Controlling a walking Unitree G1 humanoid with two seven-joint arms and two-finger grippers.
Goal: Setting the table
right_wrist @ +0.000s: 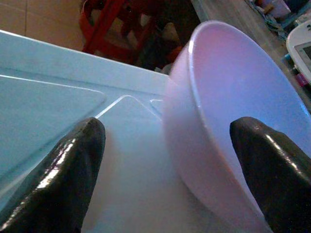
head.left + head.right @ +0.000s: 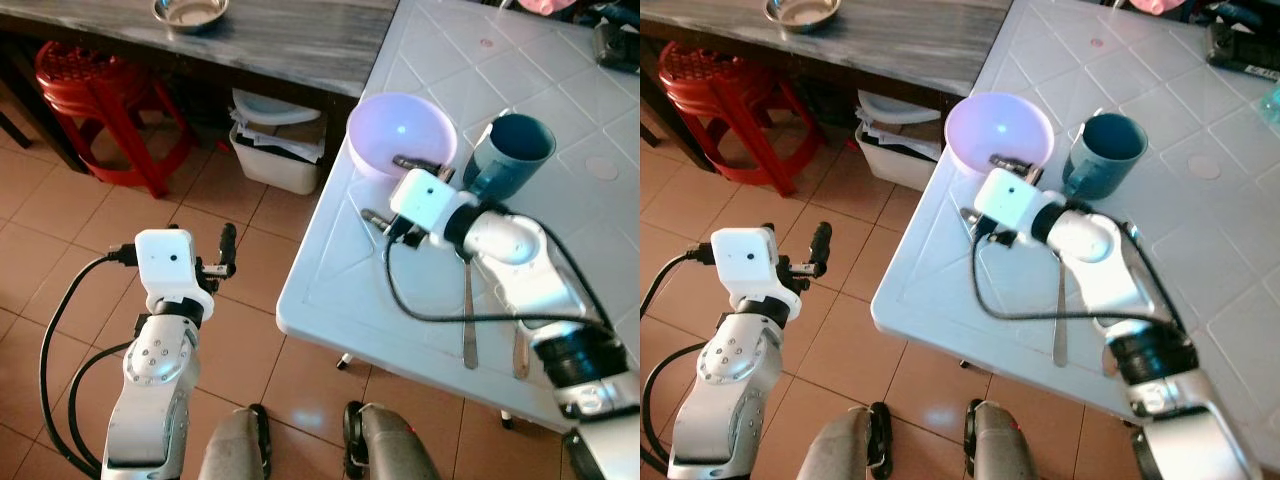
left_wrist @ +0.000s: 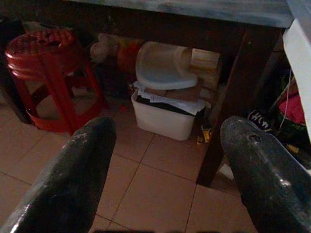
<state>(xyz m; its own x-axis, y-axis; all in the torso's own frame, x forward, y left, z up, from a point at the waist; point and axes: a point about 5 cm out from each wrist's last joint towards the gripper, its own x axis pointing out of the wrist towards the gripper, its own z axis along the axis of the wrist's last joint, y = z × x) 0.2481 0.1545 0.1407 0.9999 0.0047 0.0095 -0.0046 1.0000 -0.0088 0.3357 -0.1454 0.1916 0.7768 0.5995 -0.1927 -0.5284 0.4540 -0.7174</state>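
right claw point(image 2: 402, 190) spread astride the pink bowl's point(image 2: 401, 131) rim near the desk point(image 2: 330, 290) corner; a clumsy close could tip it off.

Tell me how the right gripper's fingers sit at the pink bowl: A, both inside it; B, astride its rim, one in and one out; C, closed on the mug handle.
B: the right gripper is open, with one finger inside the pink bowl and the other outside its wall.
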